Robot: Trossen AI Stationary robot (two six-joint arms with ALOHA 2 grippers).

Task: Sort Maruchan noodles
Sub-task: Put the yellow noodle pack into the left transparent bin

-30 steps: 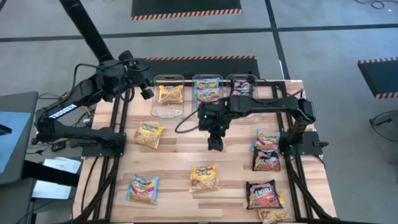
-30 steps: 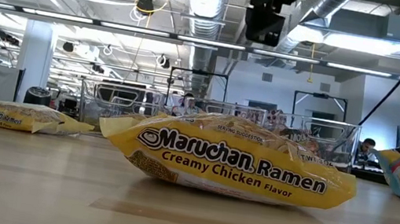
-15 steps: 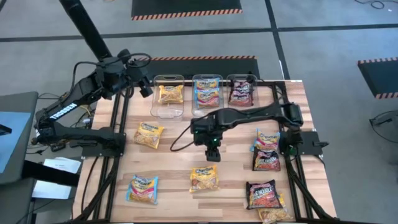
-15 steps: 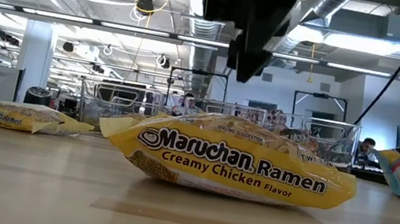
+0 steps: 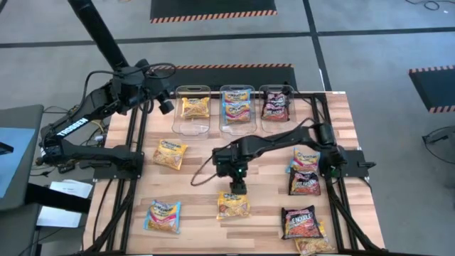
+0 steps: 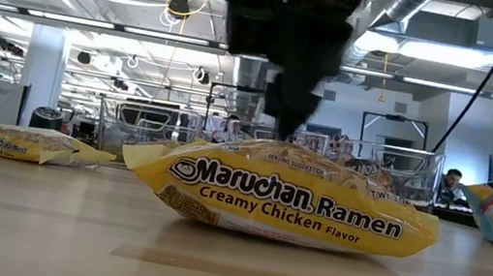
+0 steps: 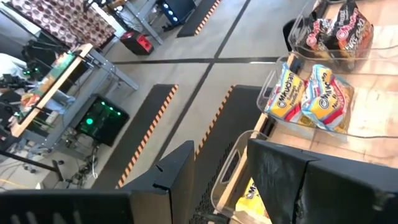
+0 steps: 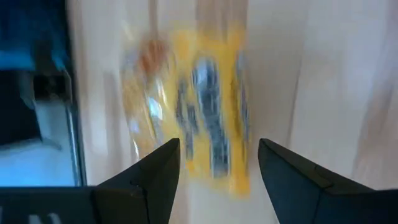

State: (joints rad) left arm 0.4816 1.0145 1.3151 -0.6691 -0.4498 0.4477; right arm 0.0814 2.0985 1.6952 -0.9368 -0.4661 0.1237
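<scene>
1. Your right tool (image 5: pixel 237 188) hangs over the middle of the tabletop (image 5: pixel 199 185), fingers partly open and holding nothing
2. Just below that tool lies a yellow Creamy Chicken packet (image 5: pixel 233 205), flat on the wood; in the right wrist view the same packet (image 8: pixel 186 124) shows blurred between the two open fingers (image 8: pixel 152 180), and the low view puts the tool (image 6: pixel 284 114) right above the packet's (image 6: pixel 286 203) top edge, though you cannot tell whether they touch
3. Your left tool (image 5: pixel 165 99) waits well away from the right one, beyond the far left corner of the tabletop, beside the three clear bins (image 5: pixel 193 126); its fingers (image 7: pixel 180 180) stand partly apart with nothing between them
4. Ahead of the left tool, the bins already hold packets: a yellow one in the nearest bin (image 5: pixel 195 107), blue-and-pink ones in the middle bin (image 5: pixel 237 108), dark ones in the farthest (image 5: pixel 276 105)
5. To the left arm's side of your right tool lie another yellow packet (image 5: pixel 170 153) and, nearer the front edge, a blue-and-pink packet (image 5: pixel 163 215)
6. On the right tool's other side sit a cluster of yellow, blue and dark packets (image 5: pixel 304 171) and, towards the front corner, a dark packet (image 5: pixel 298 222) overlapping a yellow one (image 5: pixel 314 245)
</scene>
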